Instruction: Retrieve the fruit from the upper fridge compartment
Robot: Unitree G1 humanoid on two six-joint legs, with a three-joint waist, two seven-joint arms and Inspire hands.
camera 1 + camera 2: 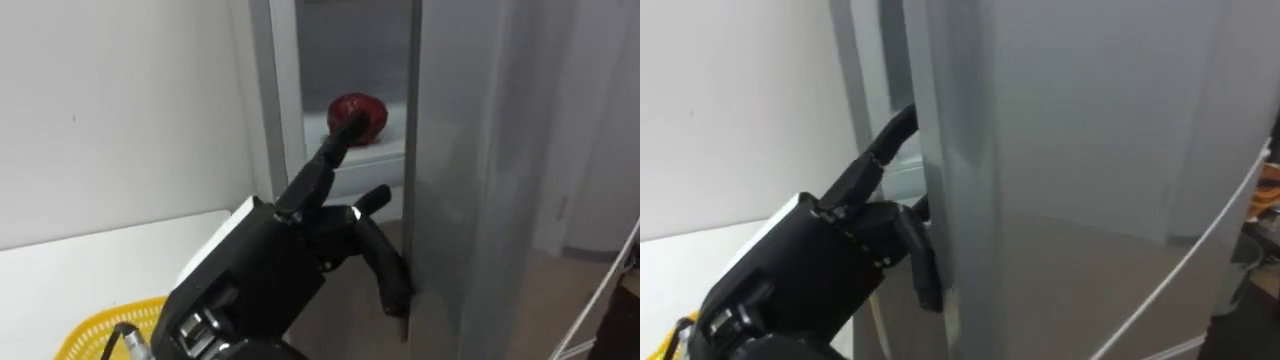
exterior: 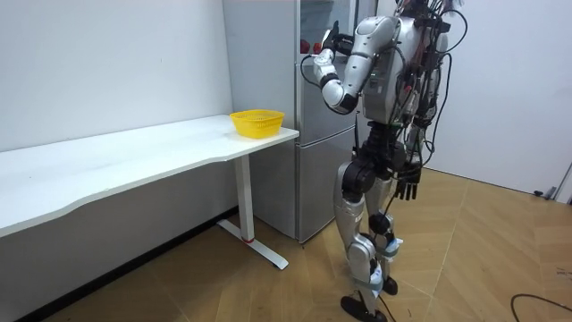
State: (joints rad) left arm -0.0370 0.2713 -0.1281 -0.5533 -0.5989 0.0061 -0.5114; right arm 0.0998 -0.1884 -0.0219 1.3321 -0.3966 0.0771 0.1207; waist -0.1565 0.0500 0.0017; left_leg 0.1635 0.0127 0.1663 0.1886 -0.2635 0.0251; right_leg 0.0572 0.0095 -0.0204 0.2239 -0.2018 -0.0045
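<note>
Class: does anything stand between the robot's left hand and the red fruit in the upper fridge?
Nothing visible: the left hand, fingers hooked on the edge of the fridge door, has an open gap to the red fruit.

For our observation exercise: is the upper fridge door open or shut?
Partly open: the left hand hooks the door, and a red fruit shows through the gap.

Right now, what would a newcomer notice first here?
The black left hand stands out, fingers hooked round the edge of the ajar upper fridge door. Behind it, a red fruit sits on the white shelf inside. A yellow basket stands on the white table.
</note>
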